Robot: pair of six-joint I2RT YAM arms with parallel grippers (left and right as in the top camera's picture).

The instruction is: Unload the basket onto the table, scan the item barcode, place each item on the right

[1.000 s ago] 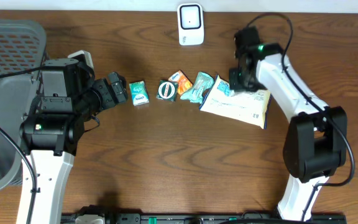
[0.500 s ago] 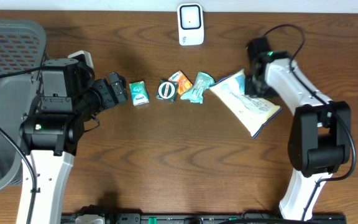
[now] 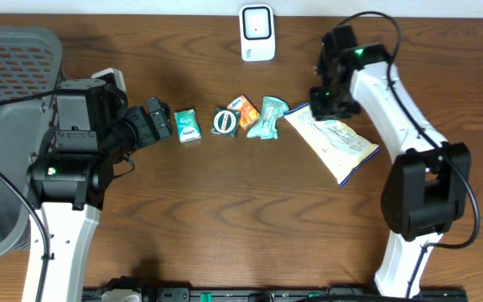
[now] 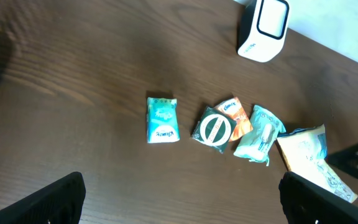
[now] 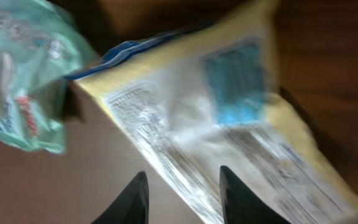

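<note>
Closest to me, my left gripper (image 4: pixel 179 180) waits with its fingers wide apart and holds nothing. It has not moved.

Further out lies the bag (image 3: pixel 335 143), the thing I want to scan. It is flat on the table (image 3: pixel 225 218), at 3 o'clock from the teal pouch (image 3: pixel 267 117). A second ago it lay sideways. Now it is turned and runs from 10 o'clock to 4 o'clock.

My right gripper (image 5: pixel 184 173) hangs over the bag's 10 o'clock end. Its fingers (image 5: pixel 137 199) are a little apart, and I think they have let go. The print is too blurry to find the barcode.

The scanner (image 3: pixel 257 33) is farthest, at 11 o'clock from the bag. So nothing is scanned yet. I think I must grab the bag again and carry it there.
</note>
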